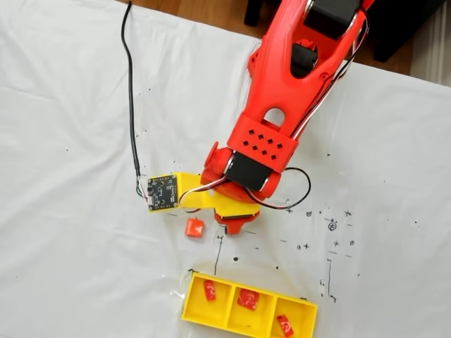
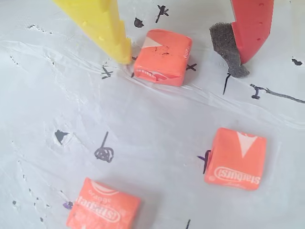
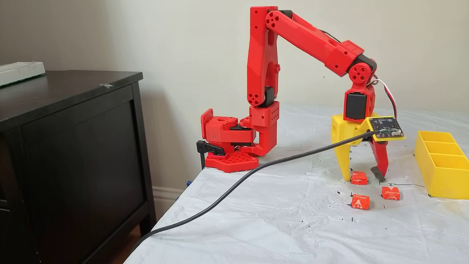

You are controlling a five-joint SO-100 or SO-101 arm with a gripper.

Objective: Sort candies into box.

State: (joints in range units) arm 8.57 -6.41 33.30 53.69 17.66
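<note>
Nearest the wrist camera, two candies (image 2: 103, 208) (image 2: 236, 158) are left at 7 and 4 o'clock while a third candy (image 2: 162, 57) is bracketed at 12 o'clock by the gripper (image 2: 183, 59), fingers apart; it should be centred before closing, then carried to the box (image 3: 441, 165).

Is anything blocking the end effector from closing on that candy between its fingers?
Nothing visible. The candy lies between the open end effector, touching the yellow finger; bare cloth separates it from the red finger.
</note>
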